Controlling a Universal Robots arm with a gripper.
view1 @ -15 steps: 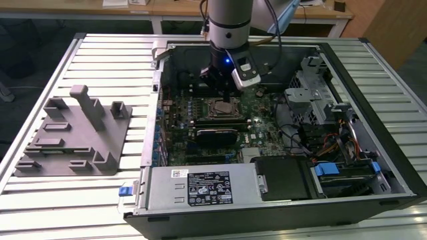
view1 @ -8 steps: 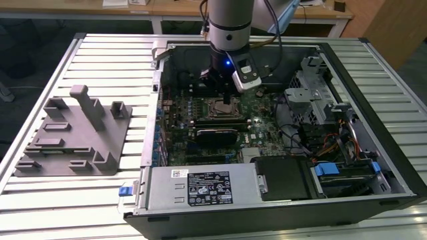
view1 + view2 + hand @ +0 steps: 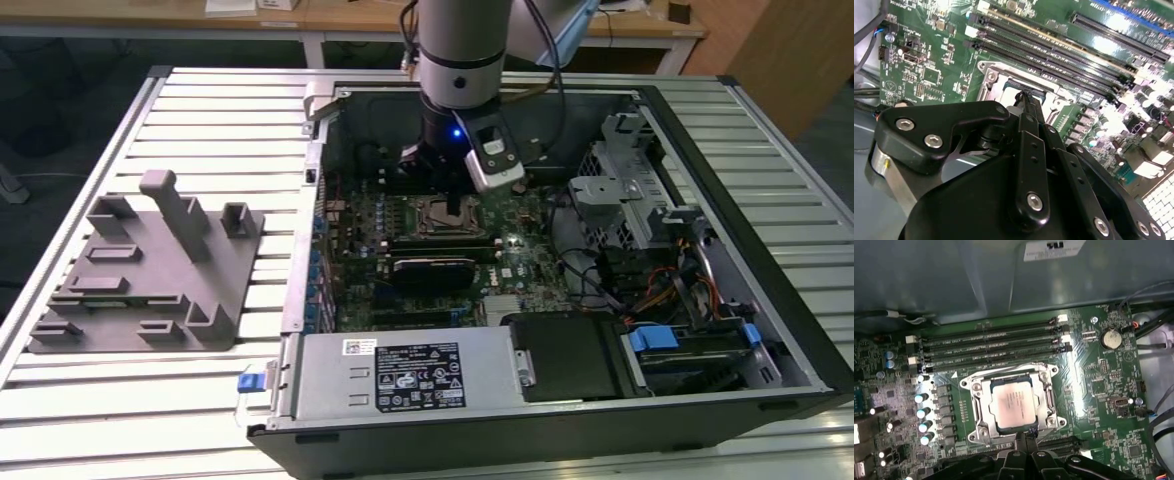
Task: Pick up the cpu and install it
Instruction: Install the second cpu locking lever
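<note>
The cpu [image 3: 1013, 407] showed a brushed, satin metal lid; its socket frame [image 3: 977, 409] looked bright metal; the gripper [image 3: 1026, 107] was matt black, possibly plastic.

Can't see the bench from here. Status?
Gripper low at the socket frame edge. Cpu lying in the socket. Nothing on top of it.

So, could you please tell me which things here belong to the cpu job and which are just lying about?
Part of the job:
- the cpu, lying in the socket frame
- the claw, at the socket's edge
- the motherboard

Just lying about:
- the grey plastic fixture beside the case
- the power supply box
- the blue-tabbed drive bay
</note>
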